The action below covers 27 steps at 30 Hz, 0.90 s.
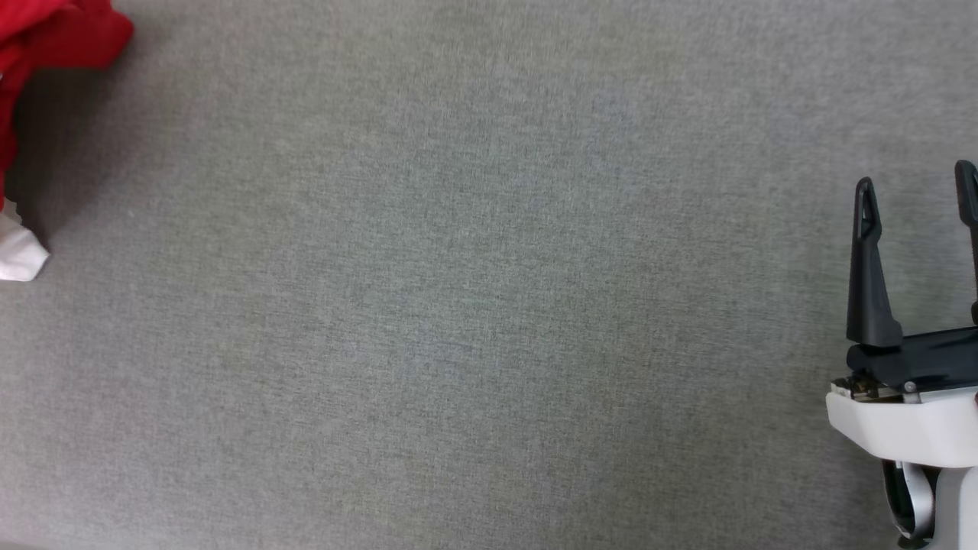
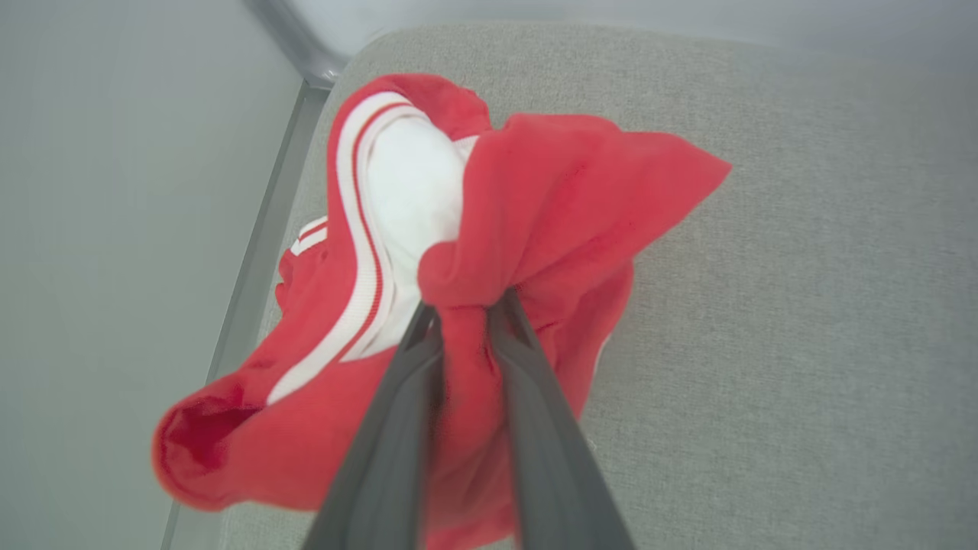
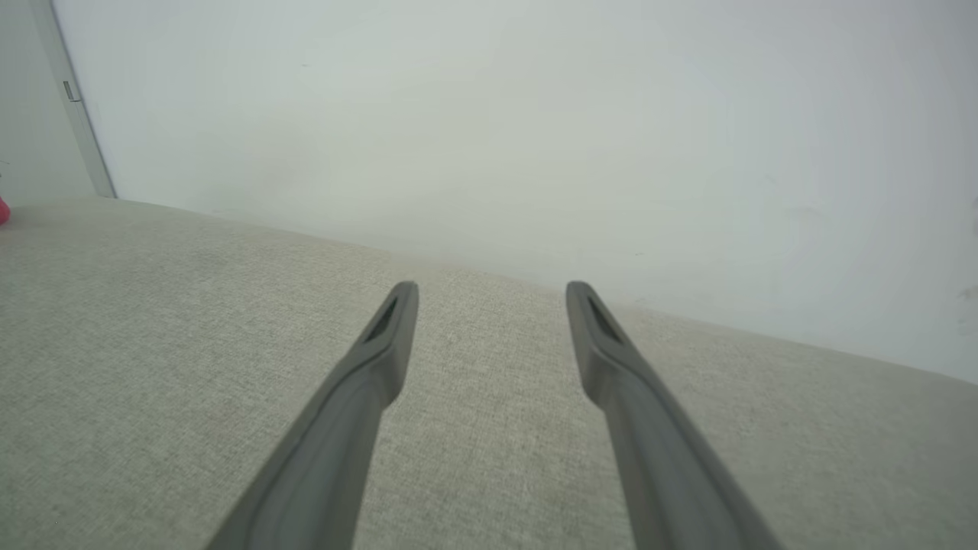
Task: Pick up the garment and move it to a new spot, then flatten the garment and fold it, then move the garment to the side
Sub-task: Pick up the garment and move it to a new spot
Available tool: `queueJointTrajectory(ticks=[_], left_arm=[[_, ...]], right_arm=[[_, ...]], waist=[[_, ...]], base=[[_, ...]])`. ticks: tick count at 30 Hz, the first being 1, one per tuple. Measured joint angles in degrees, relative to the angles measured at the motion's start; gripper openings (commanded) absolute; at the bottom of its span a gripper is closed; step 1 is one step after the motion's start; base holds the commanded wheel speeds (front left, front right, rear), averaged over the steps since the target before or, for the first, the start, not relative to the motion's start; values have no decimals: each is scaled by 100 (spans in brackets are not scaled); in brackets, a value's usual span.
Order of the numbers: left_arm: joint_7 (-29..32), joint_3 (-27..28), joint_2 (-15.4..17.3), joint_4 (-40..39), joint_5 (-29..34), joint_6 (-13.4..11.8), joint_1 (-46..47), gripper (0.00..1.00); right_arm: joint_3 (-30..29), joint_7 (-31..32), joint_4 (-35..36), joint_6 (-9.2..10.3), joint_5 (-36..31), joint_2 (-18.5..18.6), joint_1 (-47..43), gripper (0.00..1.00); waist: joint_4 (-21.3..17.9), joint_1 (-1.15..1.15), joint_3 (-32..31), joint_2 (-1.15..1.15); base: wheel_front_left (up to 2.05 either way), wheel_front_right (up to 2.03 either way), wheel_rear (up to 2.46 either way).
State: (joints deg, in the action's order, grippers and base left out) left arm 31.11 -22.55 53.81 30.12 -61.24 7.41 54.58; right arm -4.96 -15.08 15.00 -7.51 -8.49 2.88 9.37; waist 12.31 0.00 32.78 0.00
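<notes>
Garment [image 2: 550, 198]: bunched red heap, white striped trim showing, at the table's [image 1: 458, 305] corner, hard by the edge (a metal strip runs alongside). In the head view it sits at ten o'clock, cut by the frame. Left gripper [image 2: 466, 305] pinches a red fold. Right gripper [image 1: 915, 177], at four o'clock, fingers spread, holds nothing. A wide stretch of grey table lies between them.

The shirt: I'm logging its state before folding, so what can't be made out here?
- Head view: shirt cut off by the left edge.
- Left wrist view: any print hidden inside bunched folds; left hand covers the pinched fabric.
- Right wrist view: red speck at left edge, too small.
</notes>
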Motion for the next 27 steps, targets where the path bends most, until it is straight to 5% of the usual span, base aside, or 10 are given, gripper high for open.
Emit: queueJointTrajectory(ticks=[11,27], left_arm=[[110,-822,333,-1599,408,0,893,0],[554,-2018,-389,-3011,657,0,2199,0]], right_arm=[[99,0,-247,0,396,2,-41,100],[101,0,-541,0,907,3,-224,100]], waist=[[-281,0,-741,0],[-1320,-1,-1360,0]], base=[[0,0,0],[0,0,0]])
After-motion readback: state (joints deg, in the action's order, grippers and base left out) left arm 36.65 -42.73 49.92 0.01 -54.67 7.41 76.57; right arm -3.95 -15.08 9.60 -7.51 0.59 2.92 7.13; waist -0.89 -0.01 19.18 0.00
